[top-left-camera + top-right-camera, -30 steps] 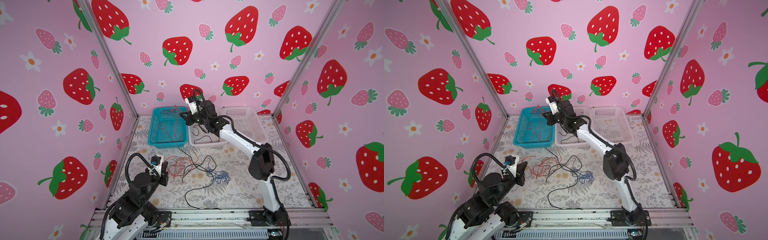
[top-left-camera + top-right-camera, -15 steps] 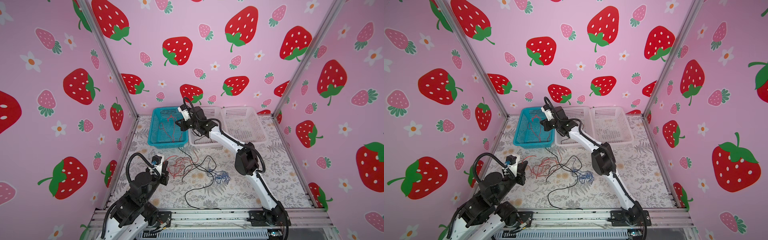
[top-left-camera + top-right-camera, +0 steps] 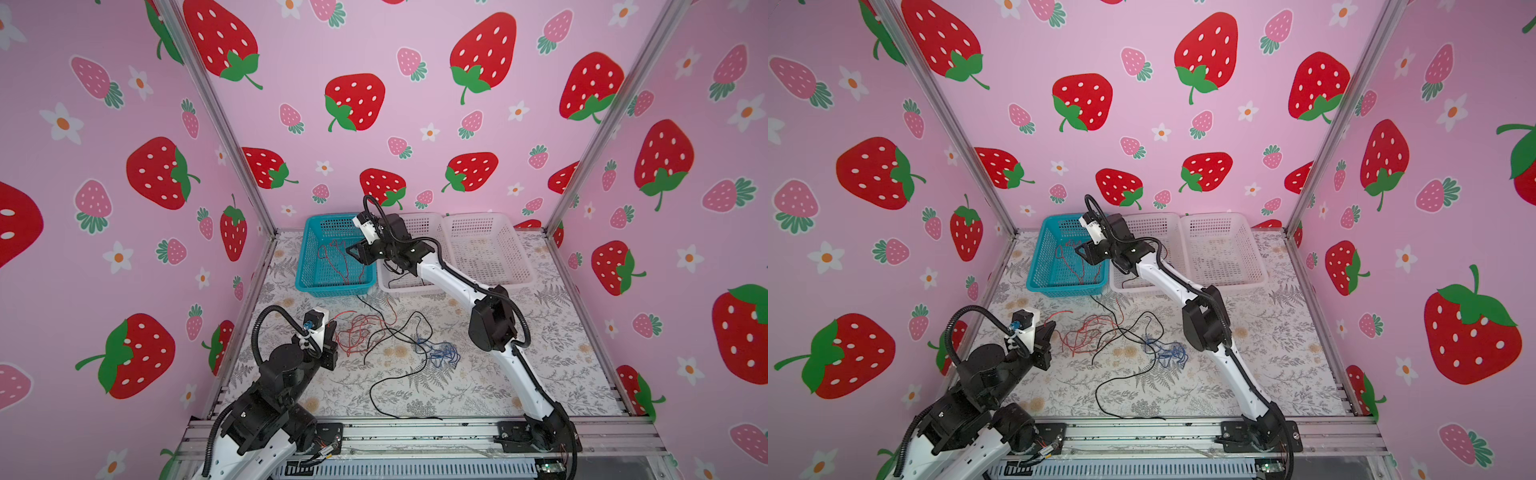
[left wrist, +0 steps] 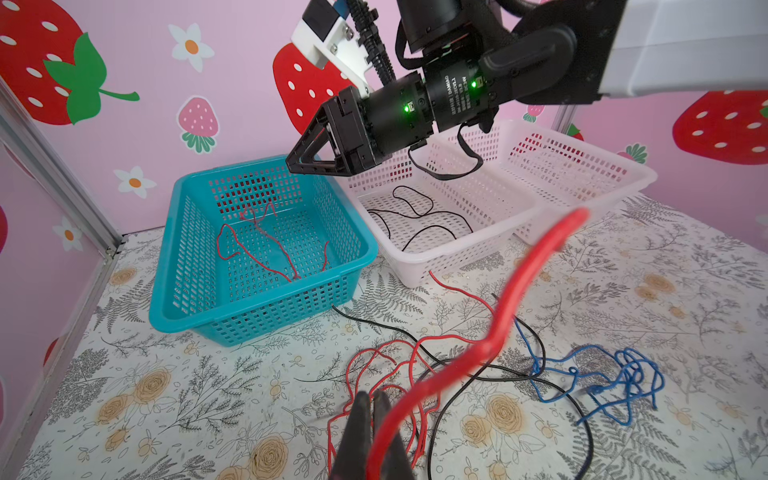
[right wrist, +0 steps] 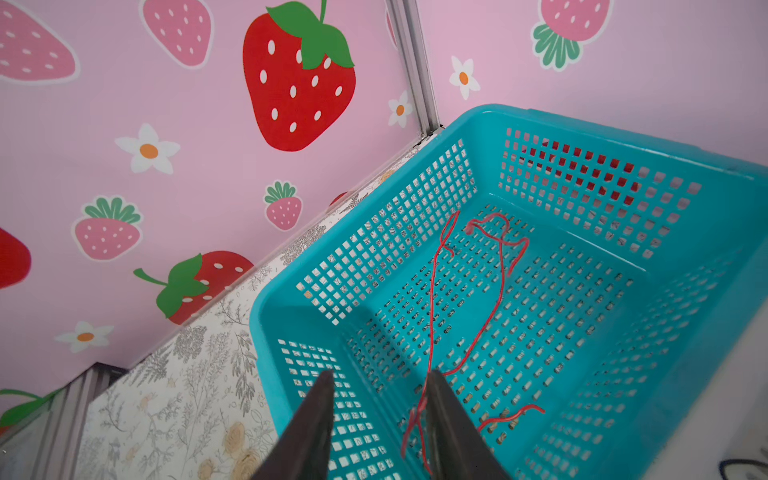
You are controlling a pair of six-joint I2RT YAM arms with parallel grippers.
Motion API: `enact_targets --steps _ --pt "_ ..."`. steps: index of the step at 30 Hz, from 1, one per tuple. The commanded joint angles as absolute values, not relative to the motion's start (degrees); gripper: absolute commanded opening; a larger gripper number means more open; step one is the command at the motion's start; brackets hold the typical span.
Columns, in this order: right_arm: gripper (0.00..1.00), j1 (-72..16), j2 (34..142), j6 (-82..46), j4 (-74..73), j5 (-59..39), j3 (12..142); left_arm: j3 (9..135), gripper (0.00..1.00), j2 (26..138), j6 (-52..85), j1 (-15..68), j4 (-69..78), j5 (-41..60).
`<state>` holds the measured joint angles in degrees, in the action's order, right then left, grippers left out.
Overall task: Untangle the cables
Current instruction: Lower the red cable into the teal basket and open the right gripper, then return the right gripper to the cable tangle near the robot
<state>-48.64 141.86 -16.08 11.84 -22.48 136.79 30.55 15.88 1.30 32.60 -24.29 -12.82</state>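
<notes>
The cables sit in three places. Most lie in a loose heap on the floral worktop, left of its middle. A red tangle is the part nearest the left edge. Black strands cross through it and loop out toward the near edge. A blue bundle lies on the heap's right side, where black passes over it.

The left gripper sits low by the left edge, just beside the red tangle. Its fingers are pressed together, pinching a red strand that runs past the wrist camera as a thick blur. In both top views a short end of it sticks out beyond the fingertips, toward the far edge.

The right gripper reaches across to the far left corner and hangs over the teal basket. Its fingers are spread, with nothing clamped between them. A separate red cable lies on the basket floor below. In the wrist view one stretch of it runs just beside a finger, and I cannot tell whether the two touch.

Along the far edge, just beside the teal basket, a white basket holds a black cable. A second white basket stands next to it, toward the far right corner.
</notes>
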Motion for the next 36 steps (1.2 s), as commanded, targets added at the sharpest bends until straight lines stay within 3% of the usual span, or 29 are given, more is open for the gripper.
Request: enact_targets --steps 1,5,15,24,30,36 --pt "0.50 -49.35 136.23 -13.20 13.84 -21.57 136.75 30.20 0.00 15.45 0.79 32.34 -23.04 -11.93" --pt "0.59 -49.39 125.10 -13.18 9.10 -20.16 125.63 30.46 0.00 15.73 1.10 32.41 -23.37 -10.88" --pt "0.81 -49.51 83.87 -17.08 -16.08 -14.66 74.37 35.23 0.00 19.27 1.84 32.45 -26.58 -7.69" --pt "0.83 -49.54 58.18 -21.51 -24.56 -15.09 45.88 45.09 0.00 24.65 9.41 32.43 -26.31 -1.96" --pt "0.83 -50.00 47.32 -24.56 -32.16 -20.39 31.21 52.35 0.00 29.17 19.05 32.49 -26.77 0.23" --pt "0.82 -53.74 47.43 -26.33 -40.14 -22.47 22.67 58.00 0.00 32.94 25.49 32.56 -29.57 0.70"
